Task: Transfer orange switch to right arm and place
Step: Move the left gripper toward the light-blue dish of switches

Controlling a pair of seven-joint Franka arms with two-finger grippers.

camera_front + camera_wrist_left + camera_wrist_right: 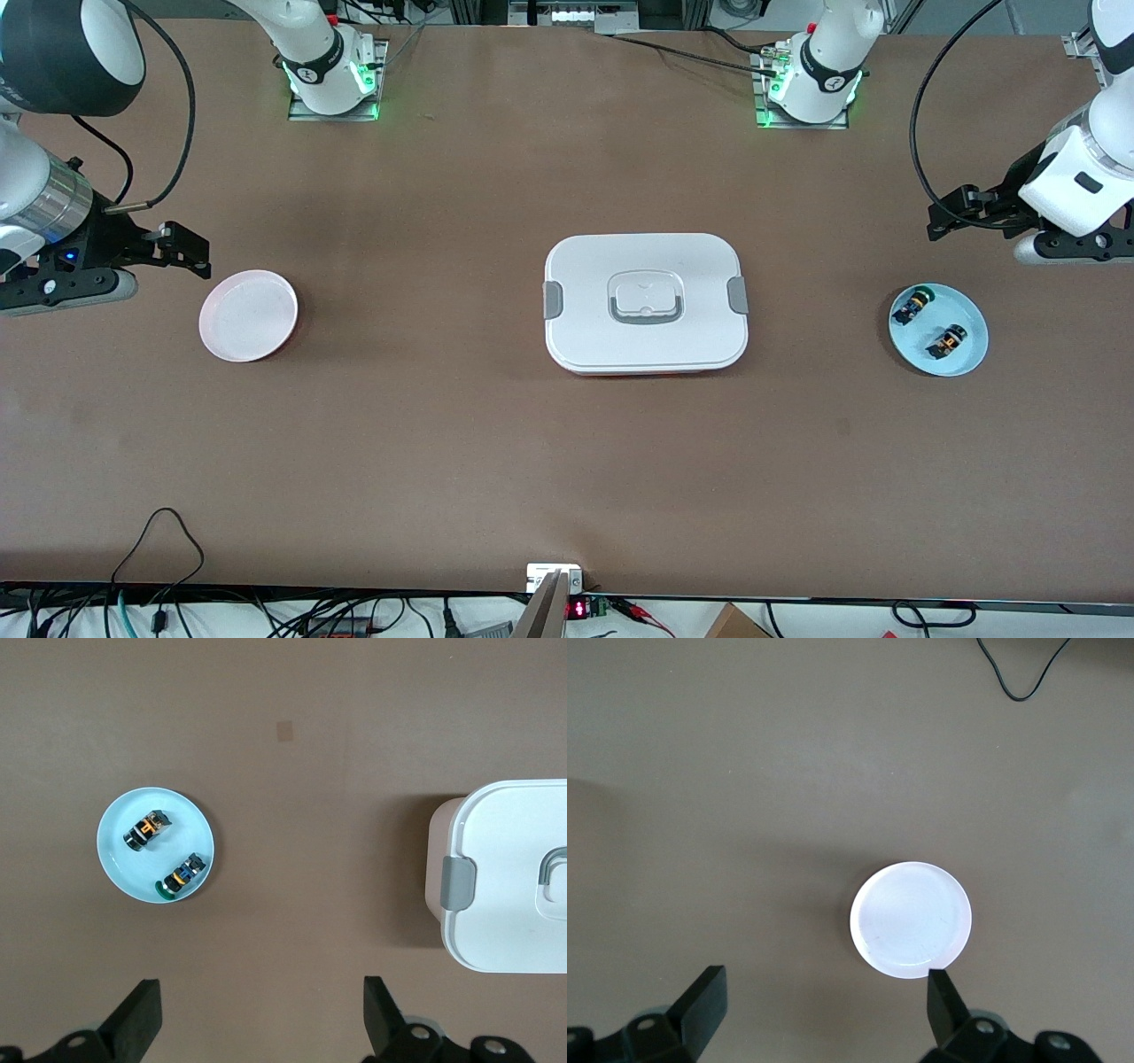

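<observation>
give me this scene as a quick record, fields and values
orange switch: lying in blue plate, toward left arm's end of table
green switch: same plate, farther from front camera
pink plate: bare, toward right arm's end
white box: lid on, mid-table
left gripper: open, holding nothing, up beside blue plate
right gripper: open, holding nothing, beside pink plate

Pale pink plate on brown table, right claw spread wide, empty

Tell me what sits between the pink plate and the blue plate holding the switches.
The white lidded container sits mid-table between the pink plate and blue plate, clearest in the front view.
</observation>
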